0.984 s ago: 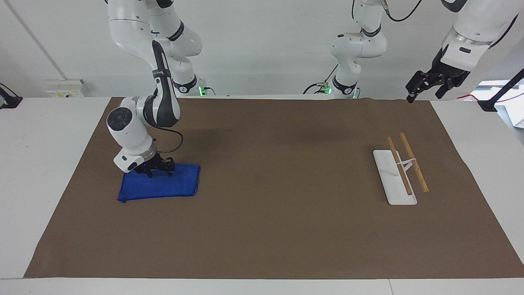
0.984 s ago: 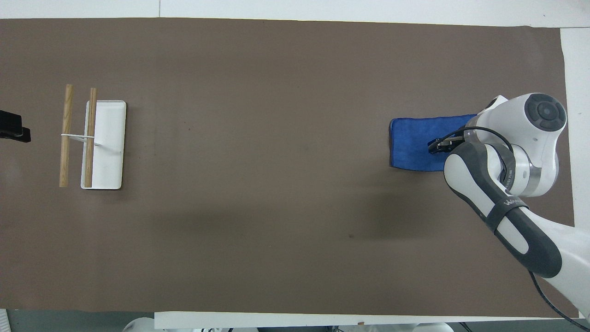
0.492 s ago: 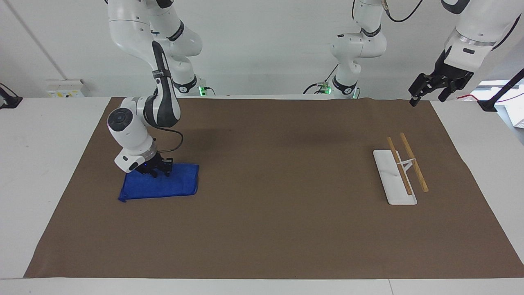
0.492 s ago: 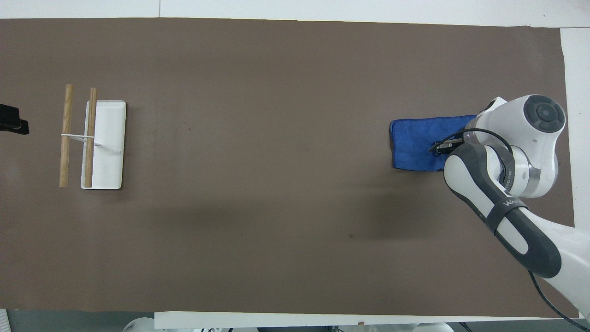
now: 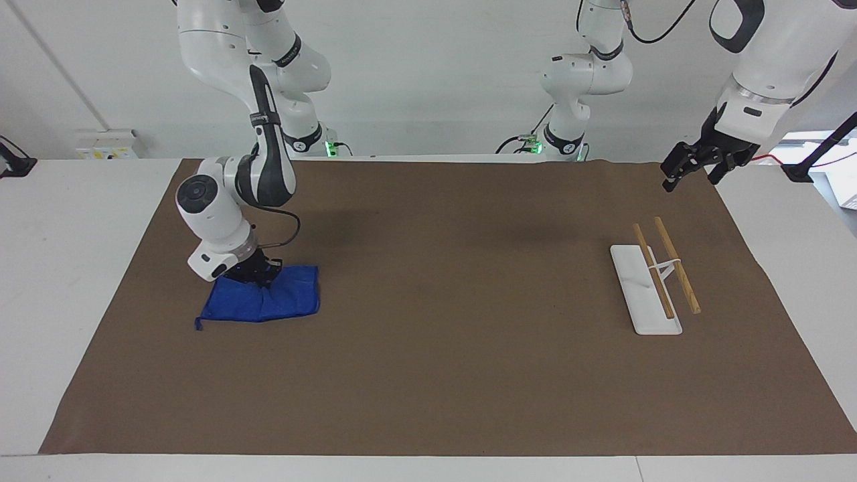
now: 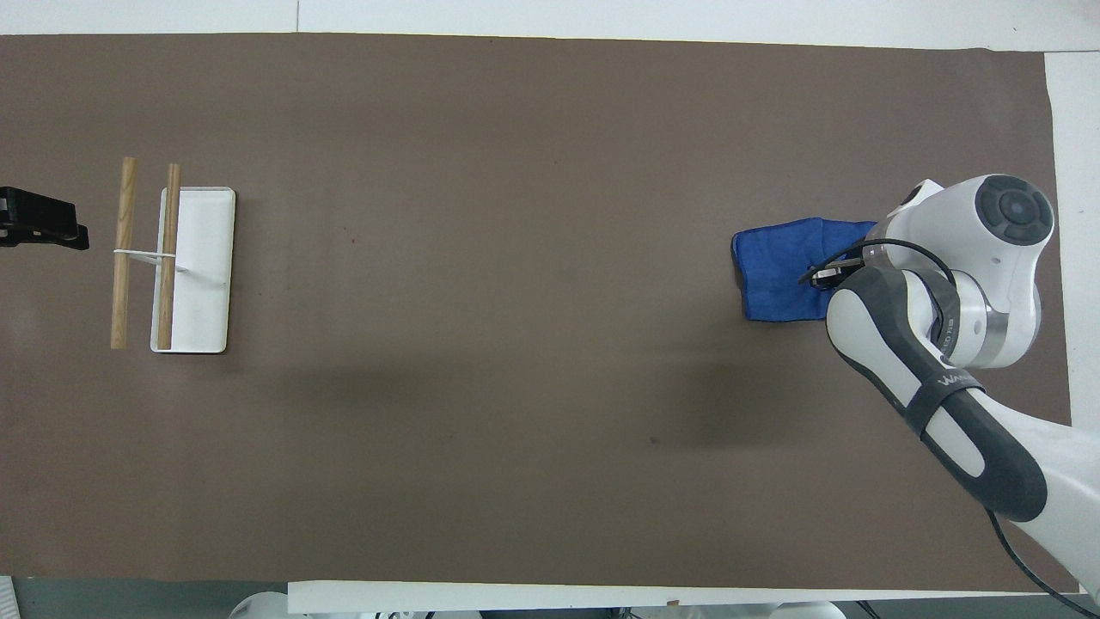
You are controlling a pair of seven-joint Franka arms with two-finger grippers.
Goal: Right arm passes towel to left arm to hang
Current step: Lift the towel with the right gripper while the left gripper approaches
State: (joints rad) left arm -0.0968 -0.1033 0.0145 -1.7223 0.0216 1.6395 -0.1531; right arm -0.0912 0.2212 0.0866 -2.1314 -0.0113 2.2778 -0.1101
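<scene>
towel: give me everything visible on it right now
The towel is a small royal-blue cloth, soft and terry-like, lying on the brown mat toward the right arm's end of the table. It is bunched and creased where the right gripper pinches it near its middle; that part looks drawn up slightly, the rest lies on the mat. A thin tag or loop sticks out at one corner. Nothing else touches it.
</scene>
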